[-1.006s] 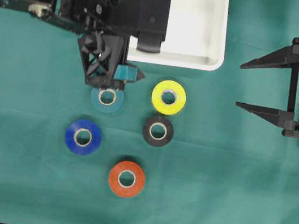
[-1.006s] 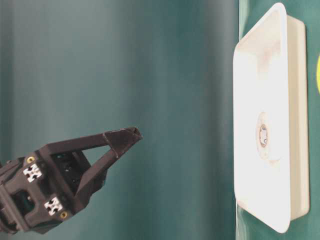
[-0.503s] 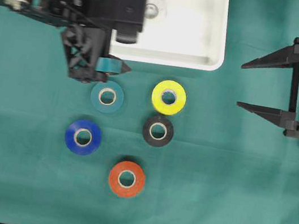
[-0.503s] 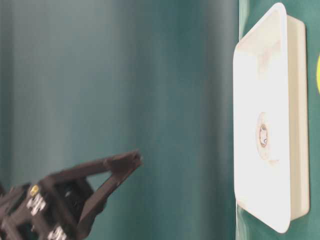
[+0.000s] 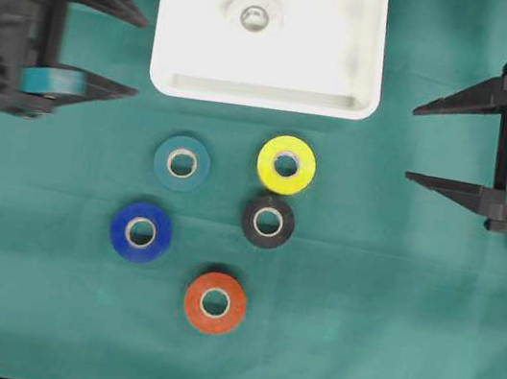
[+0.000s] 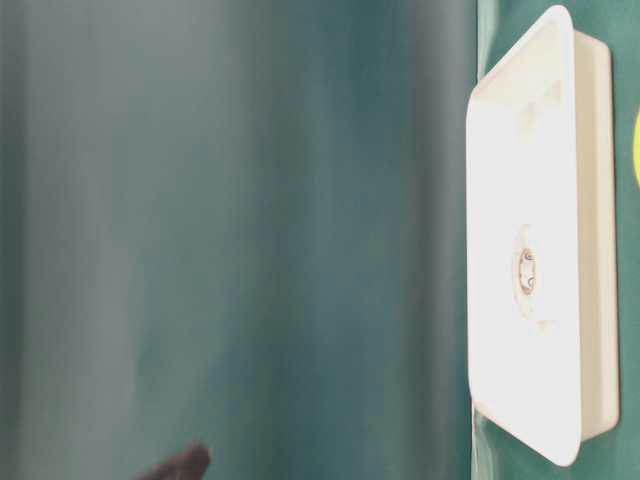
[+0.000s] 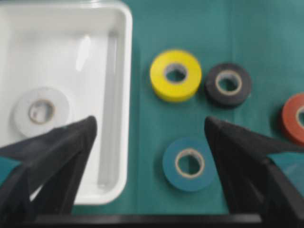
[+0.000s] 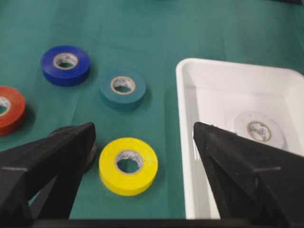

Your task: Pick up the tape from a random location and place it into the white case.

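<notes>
Five tape rolls lie flat on the green cloth [image 5: 383,347] below the case. Nearest the bottom edge of the overhead view is the red roll [image 5: 214,303]. Above it and to the left is the blue roll [image 5: 140,231]. The black roll [image 5: 268,221] is next, touching or nearly touching the yellow roll [image 5: 286,164] just above it. The teal roll [image 5: 181,163] lies level with the yellow roll, to its left.

Beyond these sits the white case [image 5: 351,70], resting flat. A white roll [image 5: 255,14] lies flat inside it, near the far wall.

The left gripper [image 5: 126,50] is at the left edge, well apart from every roll, fingers spread wide and holding nothing. The right gripper [image 5: 419,144] is at the right edge, fingers likewise spread wide and empty.
</notes>
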{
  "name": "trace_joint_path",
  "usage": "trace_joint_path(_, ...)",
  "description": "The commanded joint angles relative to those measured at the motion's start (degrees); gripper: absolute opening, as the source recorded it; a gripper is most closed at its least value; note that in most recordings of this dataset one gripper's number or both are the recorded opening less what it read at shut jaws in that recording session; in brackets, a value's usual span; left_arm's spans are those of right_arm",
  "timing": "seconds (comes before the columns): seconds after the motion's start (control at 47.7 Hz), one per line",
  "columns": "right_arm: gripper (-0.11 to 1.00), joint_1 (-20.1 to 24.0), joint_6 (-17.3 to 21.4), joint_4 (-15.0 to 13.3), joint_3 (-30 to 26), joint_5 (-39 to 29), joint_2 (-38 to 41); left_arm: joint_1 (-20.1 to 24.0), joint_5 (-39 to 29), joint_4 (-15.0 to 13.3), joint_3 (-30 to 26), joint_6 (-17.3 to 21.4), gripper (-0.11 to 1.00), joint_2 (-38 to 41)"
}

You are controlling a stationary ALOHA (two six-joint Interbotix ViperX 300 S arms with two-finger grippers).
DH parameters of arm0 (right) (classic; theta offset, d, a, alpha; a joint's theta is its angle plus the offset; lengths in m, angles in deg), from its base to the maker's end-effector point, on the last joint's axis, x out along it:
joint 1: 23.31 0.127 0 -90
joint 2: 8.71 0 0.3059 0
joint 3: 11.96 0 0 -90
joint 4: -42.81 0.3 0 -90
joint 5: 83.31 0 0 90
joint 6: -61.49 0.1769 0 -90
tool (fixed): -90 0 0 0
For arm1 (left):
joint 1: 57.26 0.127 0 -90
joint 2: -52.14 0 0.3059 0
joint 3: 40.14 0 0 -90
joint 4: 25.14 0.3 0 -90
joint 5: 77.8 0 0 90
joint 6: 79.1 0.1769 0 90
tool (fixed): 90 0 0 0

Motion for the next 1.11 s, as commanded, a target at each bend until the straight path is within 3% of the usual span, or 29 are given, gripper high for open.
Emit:
trace_joint_path(0.0, 0.91, 0.00, -0.09, -0.18, -1.49, 0.18, -0.18, 0.18, 3.60, -0.09, 3.43, -0.09, 0.98, -4.57)
trace_joint_path(0.272, 0.91, -0.09, -0.09, -0.26, -0.35, 0.18, -0.70, 0.18, 8.96, -0.35, 13.27, -0.26, 0.98, -10.99)
trace_joint_path(0.608, 0.91, 0.00, -0.09, -0.26, 2.99, 0.44, -0.53, 0.18, 18.90, -0.44, 22.59, -0.35, 0.98, -11.87)
trace_joint_path(1.089, 0.91, 0.00, 0.00, -0.26, 4.04, 0.88, 0.09, 0.18, 20.48, -0.44, 24.26, -0.26, 0.97, -11.87)
